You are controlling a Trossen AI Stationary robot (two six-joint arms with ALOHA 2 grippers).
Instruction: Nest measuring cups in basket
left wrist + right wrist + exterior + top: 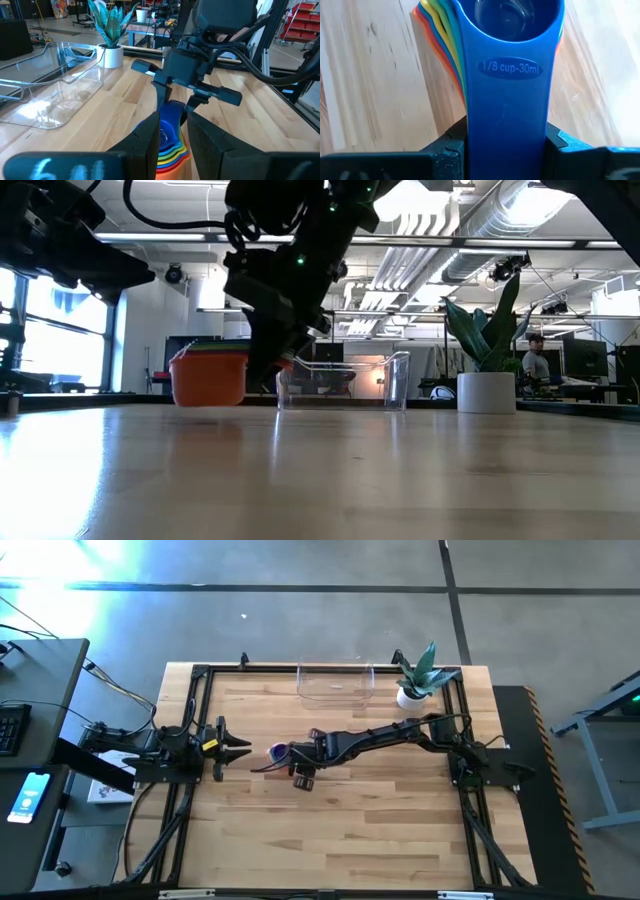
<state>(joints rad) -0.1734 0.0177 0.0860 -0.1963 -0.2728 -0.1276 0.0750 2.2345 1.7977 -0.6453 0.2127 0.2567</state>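
Near the table's middle, right gripper [300,762] clamps the blue handle of the nested measuring cups [277,752]; light, stiff, slippery plastic.

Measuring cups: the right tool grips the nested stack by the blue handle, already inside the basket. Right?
Not inside. The right tool does grip the measuring cups by the blue handle, but mid-table; the high view shows the basket empty at the far edge.
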